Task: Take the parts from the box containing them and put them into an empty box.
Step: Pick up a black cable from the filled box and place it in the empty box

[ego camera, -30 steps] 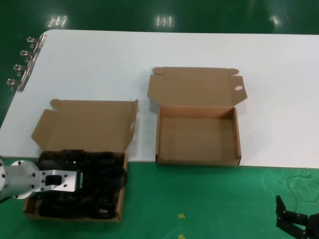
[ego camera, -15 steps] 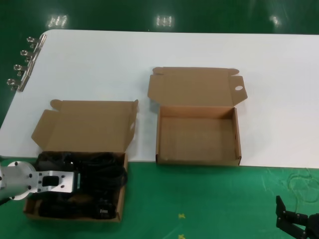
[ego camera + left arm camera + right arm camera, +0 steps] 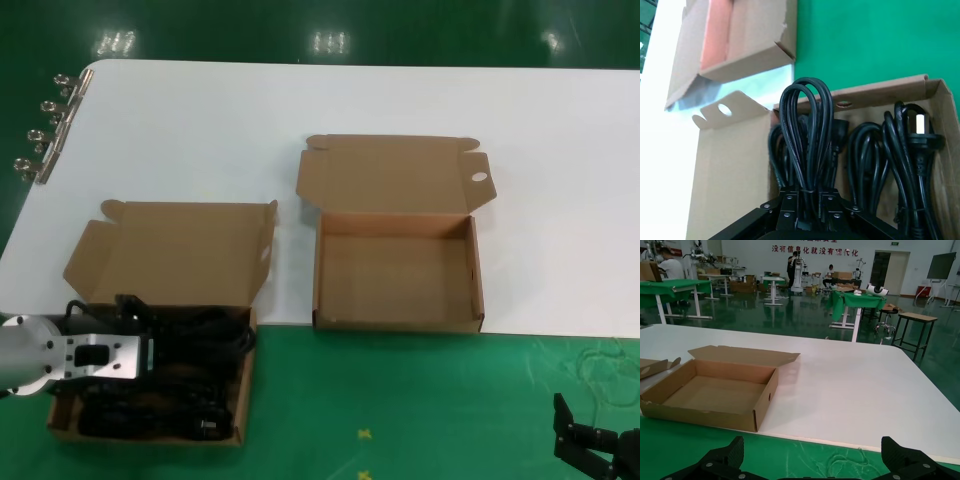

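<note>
item: cord [image 3: 807,145], pinched in my left gripper [image 3: 805,202] just above full box [image 3: 240,420], left of empty box [image 3: 397,322]. right gripper [image 3: 810,460] parked, spread. risk, i judge: neighbouring cords snagging, dragged along.

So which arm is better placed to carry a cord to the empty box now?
The left. Its hand is already shut on a cord bundle over the full box. The right hand is open and idle at the near right edge, holding nothing, though the empty box lies between them.
</note>
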Controlling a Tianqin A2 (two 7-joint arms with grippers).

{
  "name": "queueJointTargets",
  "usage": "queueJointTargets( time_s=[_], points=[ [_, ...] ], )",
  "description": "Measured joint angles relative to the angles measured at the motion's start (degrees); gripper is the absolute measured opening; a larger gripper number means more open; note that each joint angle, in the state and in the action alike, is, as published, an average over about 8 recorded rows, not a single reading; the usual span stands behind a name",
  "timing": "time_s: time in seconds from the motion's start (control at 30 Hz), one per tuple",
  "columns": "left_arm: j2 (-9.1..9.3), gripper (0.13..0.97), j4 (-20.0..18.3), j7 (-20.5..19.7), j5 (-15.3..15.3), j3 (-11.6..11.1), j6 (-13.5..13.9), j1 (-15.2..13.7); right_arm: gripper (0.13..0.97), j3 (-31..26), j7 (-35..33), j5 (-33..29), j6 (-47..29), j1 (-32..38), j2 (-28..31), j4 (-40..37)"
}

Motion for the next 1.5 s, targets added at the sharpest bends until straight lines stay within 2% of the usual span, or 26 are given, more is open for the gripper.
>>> queueJointTargets(
  time_s=[0.33,0.43,0.53,0.7,0.9,1.07,1.27,1.5],
  points=[
    [-3.09,0.208,-9.9,-6.2,1.3,-1.5,2.1,0.6,0.966,0.0,0.0,0.0,0.0,0.0,0.0,0.0],
    [-3.08,0.208,-12.9,-8.2,1.7,-2.0,2.3,0.7,0.966,0.0,0.0,0.0,0.0,0.0,0.0,0.0],
    [-1.97,0.208,-15.5,-10.3,2.4,-2.1,2.2,0.8,0.966,0.0,0.0,0.0,0.0,0.0,0.0,0.0],
    [1.93,0.208,-17.8,-12.9,5.2,-0.7,1.7,0.4,0.966,0.0,0.0,0.0,0.0,0.0,0.0,0.0],
    [8.57,0.208,-17.6,-14.9,10.2,1.9,0.7,-1.2,0.966,0.0,0.0,0.0,0.0,0.0,0.0,0.0],
    [14.17,0.208,-16.7,-17.8,14.0,3.0,-0.2,-2.3,0.966,0.0,0.0,0.0,0.0,0.0,0.0,0.0],
    [19.89,0.208,-13.0,-19.3,18.2,3.8,-2.7,-3.9,0.966,0.0,0.0,0.0,0.0,0.0,0.0,0.0],
    [25.11,0.208,-6.9,-19.1,21.1,4.1,-6.1,-6.2,0.966,0.0,0.0,0.0,0.0,0.0,0.0,0.0]
  ],
)
